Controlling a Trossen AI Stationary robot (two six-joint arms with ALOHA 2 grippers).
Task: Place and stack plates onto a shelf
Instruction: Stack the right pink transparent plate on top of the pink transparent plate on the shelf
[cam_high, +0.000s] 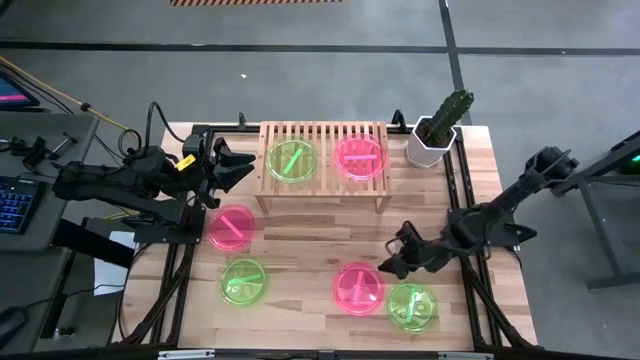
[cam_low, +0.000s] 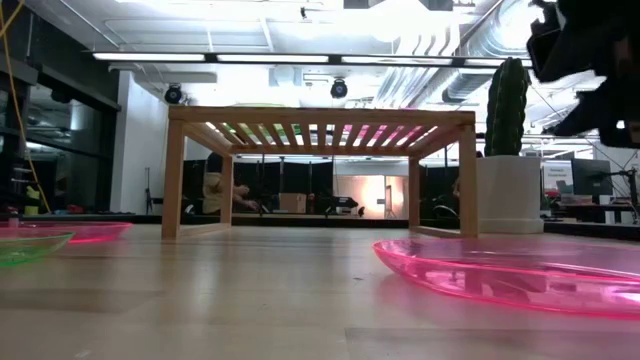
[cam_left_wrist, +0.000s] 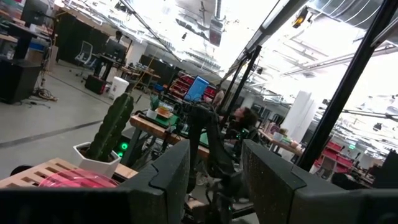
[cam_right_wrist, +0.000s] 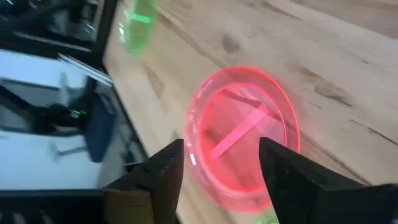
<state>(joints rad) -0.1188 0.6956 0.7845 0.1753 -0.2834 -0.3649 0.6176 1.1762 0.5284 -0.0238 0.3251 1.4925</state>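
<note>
On the slatted wooden shelf (cam_high: 322, 185) at the table's far side lie a green plate (cam_high: 292, 160) and a pink plate (cam_high: 360, 157), side by side. On the tabletop rest a pink plate (cam_high: 232, 226), a green plate (cam_high: 243, 281), another pink plate (cam_high: 358, 288) and a green plate (cam_high: 411, 306). My right gripper (cam_high: 386, 266) hangs open just right of and above the near pink plate (cam_right_wrist: 242, 134), tilted down toward it, touching nothing. My left gripper (cam_high: 245, 165) stands open and raised at the shelf's left end.
A cactus in a white pot (cam_high: 437, 135) stands at the shelf's right end. Black rails (cam_high: 180, 270) run along the table's left and right edges. Bare planks lie between the shelf and the near plates.
</note>
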